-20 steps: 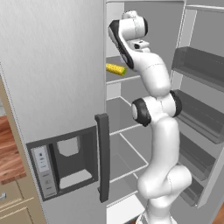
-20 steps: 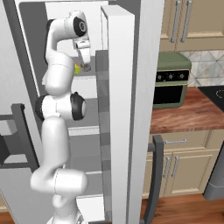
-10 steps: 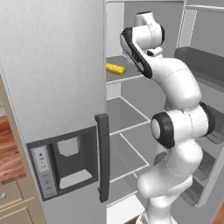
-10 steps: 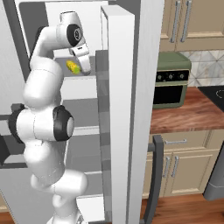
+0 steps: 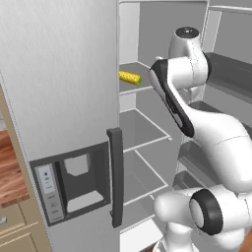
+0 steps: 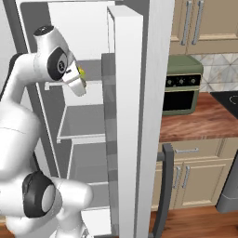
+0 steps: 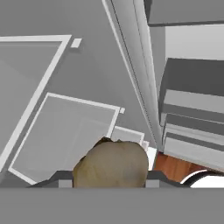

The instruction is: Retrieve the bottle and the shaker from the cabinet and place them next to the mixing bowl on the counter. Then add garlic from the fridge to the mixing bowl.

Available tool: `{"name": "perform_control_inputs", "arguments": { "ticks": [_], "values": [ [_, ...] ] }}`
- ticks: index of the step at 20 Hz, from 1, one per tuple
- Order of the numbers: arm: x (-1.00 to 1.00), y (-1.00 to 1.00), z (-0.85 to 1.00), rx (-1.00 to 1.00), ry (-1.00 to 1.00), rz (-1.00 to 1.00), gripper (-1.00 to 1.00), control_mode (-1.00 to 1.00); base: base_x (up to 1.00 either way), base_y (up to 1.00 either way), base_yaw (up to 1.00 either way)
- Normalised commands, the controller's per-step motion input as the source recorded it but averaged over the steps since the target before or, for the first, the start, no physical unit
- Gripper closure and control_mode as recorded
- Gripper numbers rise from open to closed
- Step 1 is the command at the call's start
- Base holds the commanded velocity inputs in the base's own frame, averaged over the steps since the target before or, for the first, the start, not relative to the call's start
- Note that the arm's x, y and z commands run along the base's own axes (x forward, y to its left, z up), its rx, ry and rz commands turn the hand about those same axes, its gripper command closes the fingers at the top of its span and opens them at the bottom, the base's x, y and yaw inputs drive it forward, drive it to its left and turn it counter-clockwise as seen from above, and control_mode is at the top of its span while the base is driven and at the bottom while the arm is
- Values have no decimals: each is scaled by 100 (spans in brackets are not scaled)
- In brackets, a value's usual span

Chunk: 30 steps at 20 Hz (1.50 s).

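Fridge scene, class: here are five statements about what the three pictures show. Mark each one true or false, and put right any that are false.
1. The fridge has a door standing open. True.
2. A yellow corn cob lies on an upper shelf inside the fridge. True.
3. The gripper has nothing between its fingers. False: in the hand view a tan, rounded lump, probably the garlic, sits between them.
4. A green toaster oven stands on the floor. False: it stands on the wooden counter, right of the fridge.
5. The dispenser panel is on the outside of the fridge door, beside a black handle. True.
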Motion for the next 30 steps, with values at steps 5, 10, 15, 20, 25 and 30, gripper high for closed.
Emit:
{"name": "perform_control_inputs", "arguments": {
  "ticks": [5,10,15,20,25,30],
  "values": [
    [-100,3,60,6,0,0,100,-100,0,0,0],
    [-100,12,21,1,3,-2,100,-100,0,0,0],
    [-100,4,0,0,0,-3,100,-100,0,0,0],
    [-100,0,-41,0,0,-2,100,-100,0,0,0],
    [-100,0,-77,0,0,0,100,-100,0,0,0],
    [-47,-5,-37,0,0,0,100,-100,0,0,0]
  ]
}}
